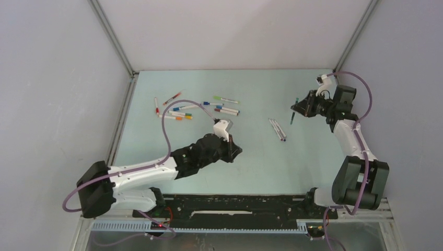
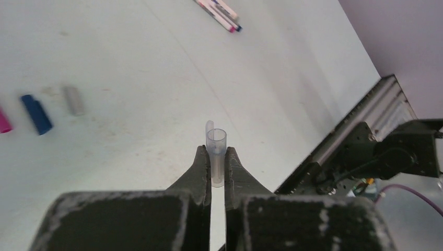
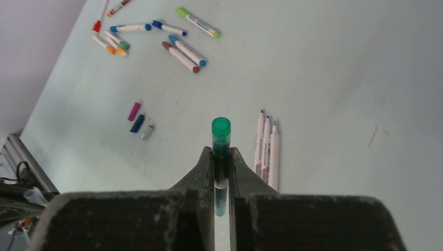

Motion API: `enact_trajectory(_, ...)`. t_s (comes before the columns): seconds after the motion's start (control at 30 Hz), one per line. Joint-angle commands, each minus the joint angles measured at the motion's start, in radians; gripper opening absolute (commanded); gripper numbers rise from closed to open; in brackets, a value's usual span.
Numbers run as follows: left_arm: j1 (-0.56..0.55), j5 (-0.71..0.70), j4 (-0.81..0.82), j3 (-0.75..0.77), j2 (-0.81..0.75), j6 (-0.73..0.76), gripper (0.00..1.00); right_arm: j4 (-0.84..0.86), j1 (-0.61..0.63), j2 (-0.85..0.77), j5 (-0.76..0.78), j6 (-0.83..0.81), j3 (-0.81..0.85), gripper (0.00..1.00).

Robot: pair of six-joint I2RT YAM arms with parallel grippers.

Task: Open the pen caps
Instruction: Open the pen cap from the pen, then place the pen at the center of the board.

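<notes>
My left gripper (image 2: 215, 149) is shut on a small translucent pen cap (image 2: 217, 144), which sticks out past the fingertips above the table. In the top view that gripper (image 1: 233, 151) hangs over the mat's near middle. My right gripper (image 3: 221, 150) is shut on a green pen (image 3: 221, 133), whose green end juts out beyond the fingers. From above, this gripper (image 1: 295, 110) is raised at the far right with the pen (image 1: 292, 116) hanging below it. Three loose caps, pink (image 3: 134, 111), blue (image 3: 138, 123) and grey (image 3: 148, 130), lie together on the table.
Three white pens (image 1: 278, 129) lie side by side at mid-table, right of centre. Several capped pens (image 1: 193, 109) are scattered at the far left. The table's black front rail (image 2: 365, 151) runs close behind my left gripper. Grey walls enclose the mat on three sides.
</notes>
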Motion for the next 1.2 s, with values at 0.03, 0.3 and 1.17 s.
enact_trajectory(0.03, 0.004, -0.167, -0.023, -0.067, -0.09, 0.02, 0.0, -0.059, -0.003, 0.047, 0.078, -0.112, 0.035, 0.01)
enact_trajectory(0.3, 0.004, -0.22, -0.042, -0.114, -0.133, -0.002, 0.0, -0.183, 0.01, 0.176, 0.158, -0.183, 0.112, 0.02)
enact_trajectory(1.17, 0.004, -0.231, -0.032, -0.145, -0.133, -0.021, 0.0, -0.406, 0.094, 0.452, 0.345, -0.258, 0.29, 0.08)
